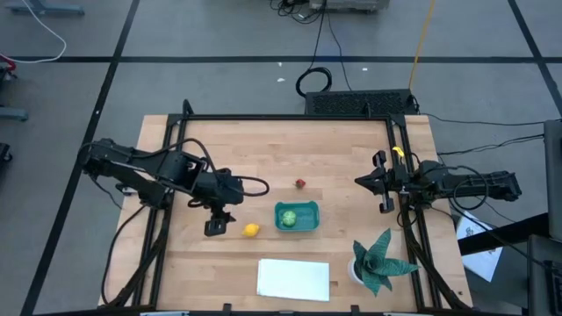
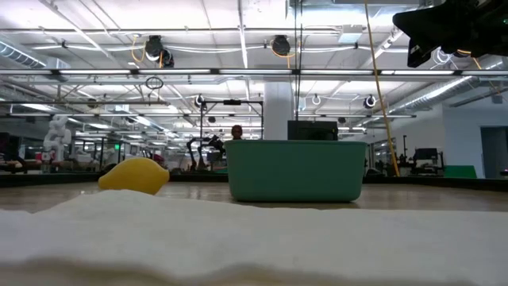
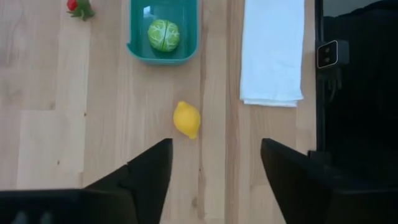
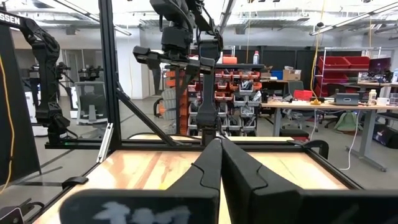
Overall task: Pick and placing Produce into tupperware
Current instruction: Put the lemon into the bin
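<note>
**Green ball in the tub, lemon and red piece on the table**

The left gripper (image 1: 217, 227) hangs over the wooden table (image 1: 342, 158), just beside the yellow lemon (image 1: 251, 230). Its two dark fingers (image 3: 149, 171) are spread wide apart. Nothing is between them. In the left wrist view the lemon lies on the bare wood a little way in front of the fingers, not touching them.

The teal tub (image 1: 306, 225) sits near the middle of the table, to the right of the lemon. The round light-green piece (image 1: 288, 217) lies inside the tub, at its left end. From the low view the tub stands flat and upright, and the lemon rests beside it on the table, apart from its wall.

The small red piece (image 1: 300, 183) lies on the wood by itself, behind the tub and apart from it.

A flat white cloth (image 1: 293, 279) lies at the front edge of the table, near the tub but not touching it. A green spiky plant (image 1: 379, 261) stands at the front right corner.

The right gripper (image 1: 360, 181) waits at the right side of the table, well apart from the tub. Its fingers (image 4: 208, 168) are pressed together and hold nothing.
</note>
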